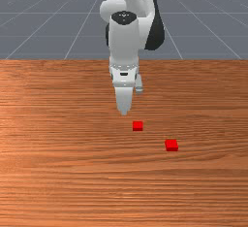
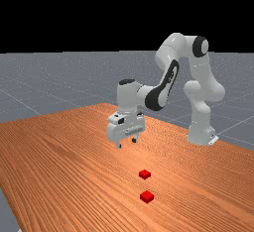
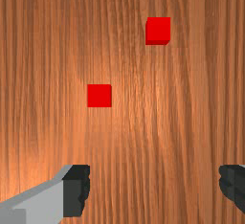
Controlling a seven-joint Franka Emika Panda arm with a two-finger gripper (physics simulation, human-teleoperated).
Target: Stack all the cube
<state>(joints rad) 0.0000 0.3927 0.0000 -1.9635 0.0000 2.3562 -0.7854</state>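
Note:
In the far view my gripper [image 2: 126, 143] hangs above the table, its two fingertips apart with nothing between them. The wrist view likewise has the gripper [image 3: 154, 188] open, with wood between its fingers. Two red cubes lie separately on the table. The nearer cube [image 1: 137, 125] is just beyond the hand toward the camera in the front view, slightly to that view's right; it is also the nearer cube [image 3: 99, 95] in the wrist view. The farther cube [image 1: 171, 145] sits more to the front view's right and closer to its camera, and is the farther cube [image 3: 158, 30] from the fingers.
The wooden table [image 1: 58, 172] stretches around both cubes. Its far edge runs behind the hand in the front view. In the far view the arm's base [image 2: 201, 132] stands at the right.

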